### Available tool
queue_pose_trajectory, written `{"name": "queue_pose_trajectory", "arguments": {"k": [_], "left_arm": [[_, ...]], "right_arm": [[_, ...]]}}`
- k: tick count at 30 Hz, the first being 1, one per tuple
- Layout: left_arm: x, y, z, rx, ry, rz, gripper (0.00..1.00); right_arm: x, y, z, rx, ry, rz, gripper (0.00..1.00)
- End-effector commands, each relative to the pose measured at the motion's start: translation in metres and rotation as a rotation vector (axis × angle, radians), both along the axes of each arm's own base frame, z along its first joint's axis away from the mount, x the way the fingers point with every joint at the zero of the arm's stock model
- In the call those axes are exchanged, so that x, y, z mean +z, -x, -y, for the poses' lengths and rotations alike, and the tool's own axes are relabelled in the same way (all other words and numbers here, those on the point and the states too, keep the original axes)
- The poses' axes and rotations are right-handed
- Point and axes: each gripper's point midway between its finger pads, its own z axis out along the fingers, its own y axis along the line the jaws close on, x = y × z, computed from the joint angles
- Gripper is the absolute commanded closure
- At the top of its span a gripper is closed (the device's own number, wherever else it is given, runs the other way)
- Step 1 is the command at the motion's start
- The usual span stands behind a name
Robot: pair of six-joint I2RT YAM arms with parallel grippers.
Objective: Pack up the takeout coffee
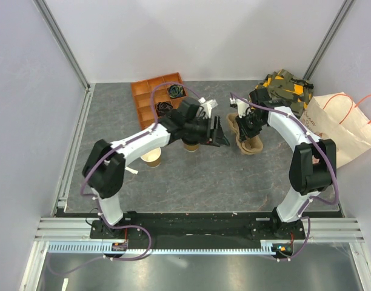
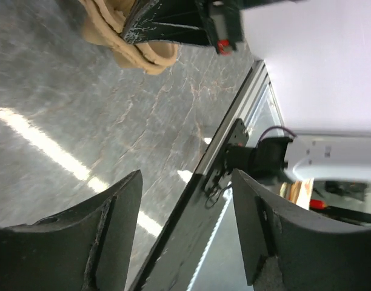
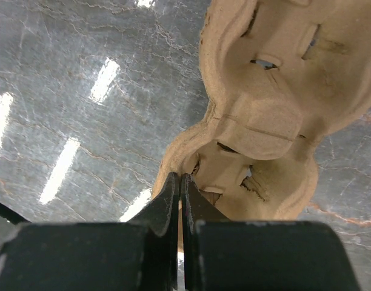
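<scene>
The brown pulp cup carrier (image 1: 250, 145) (image 3: 264, 121) lies right of centre, its pockets empty. My right gripper (image 1: 243, 125) (image 3: 181, 177) is shut on the rim of its near pocket. My left gripper (image 1: 217, 132) (image 2: 187, 176) hovers just left of the carrier, turned on its side and open, with nothing between its fingers (image 2: 113, 230). The carrier (image 2: 137, 51) shows at the top of the left wrist view. A tan paper cup (image 1: 190, 146), likely the takeout coffee, peeks out under my left wrist. Its top is hidden by the arm.
A lidless tan cup (image 1: 152, 159) with a cream inside stands beside my left forearm. An orange divided tray (image 1: 150, 91) at the back holds black coiled bundles. A camouflage bag (image 1: 285, 85) and a white paper bag (image 1: 346, 124) sit at the back right.
</scene>
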Motion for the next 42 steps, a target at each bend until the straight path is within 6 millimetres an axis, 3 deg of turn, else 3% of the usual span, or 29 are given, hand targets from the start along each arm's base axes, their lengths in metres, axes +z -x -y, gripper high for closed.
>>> {"name": "queue_pose_trajectory", "arguments": {"k": [1, 5, 8, 9, 16, 34, 42], "left_arm": [[-0.001, -0.015, 0.034, 0.124, 0.001, -0.056, 0.36], [-0.03, -0.025, 0.05, 0.161, -0.021, -0.123, 0.44], [-0.034, -0.033, 0.06, 0.167, -0.004, -0.126, 0.48], [-0.046, -0.034, 0.062, 0.168, -0.017, -0.141, 0.5], [-0.058, -0.042, 0.073, 0.158, -0.009, -0.147, 0.56], [-0.071, -0.055, 0.087, 0.153, 0.055, -0.196, 0.59], [-0.054, -0.043, 0.087, 0.114, 0.129, -0.223, 0.63]], "right_arm": [[0.022, -0.011, -0.005, -0.046, -0.055, 0.055, 1.0], [0.022, -0.007, -0.005, -0.06, -0.07, 0.046, 1.0], [0.025, -0.004, -0.005, -0.068, -0.077, 0.05, 1.0], [0.024, -0.003, -0.005, -0.069, -0.077, 0.049, 1.0], [0.028, 0.004, -0.005, -0.07, -0.083, 0.053, 1.0], [0.029, 0.011, -0.005, -0.056, -0.088, 0.032, 1.0], [0.018, 0.01, 0.001, -0.054, -0.052, 0.031, 1.0]]}}
